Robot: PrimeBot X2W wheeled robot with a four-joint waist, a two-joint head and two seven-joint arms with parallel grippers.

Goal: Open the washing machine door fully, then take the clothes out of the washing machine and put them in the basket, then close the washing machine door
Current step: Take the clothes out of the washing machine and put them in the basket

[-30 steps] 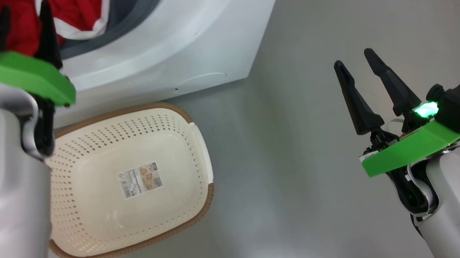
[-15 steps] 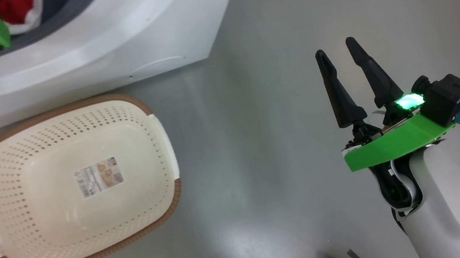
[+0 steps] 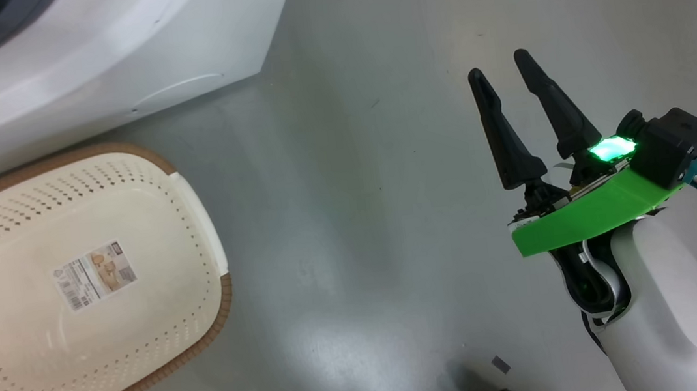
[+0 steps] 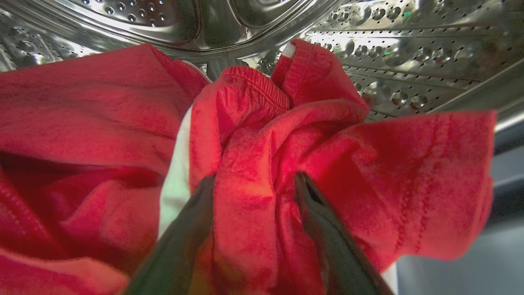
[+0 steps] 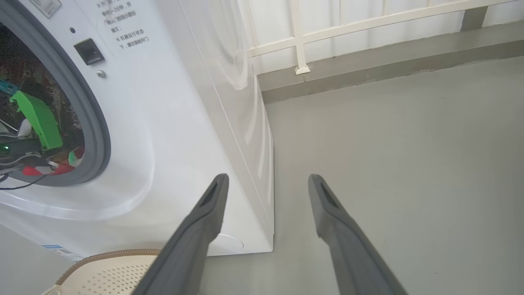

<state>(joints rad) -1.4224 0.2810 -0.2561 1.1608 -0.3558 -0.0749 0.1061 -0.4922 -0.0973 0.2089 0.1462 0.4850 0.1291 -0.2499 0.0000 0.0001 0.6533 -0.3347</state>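
Inside the washing machine [image 3: 79,75] the red clothes [image 4: 102,102] lie heaped in the perforated steel drum [image 4: 389,45]. My left gripper [image 4: 254,180] is pushed into them, open, with a fold of red fabric between its fingers. Its green wrist mount [image 5: 37,119] sits inside the grey door ring [image 5: 96,135] of the washing machine [image 5: 172,123]. The cream basket [image 3: 223,308] stands on the floor in front of the machine, with nothing in it but its label sticker. My right gripper [image 3: 499,65] hovers open over bare floor to the right, holding nothing. The washing machine door is out of view.
Grey floor [image 3: 358,220] stretches right of the machine and basket. A white railing [image 5: 299,41] on a low grey kerb runs along the back. Small dark bits [image 3: 502,365] lie on the floor near my base. The basket's rim [image 5: 110,258] shows to the left of my right gripper [image 5: 268,178].
The head camera has swung right, so machine and basket slid left in its view. My left arm has gone from in front of the opening into the drum. The right gripper stayed open.
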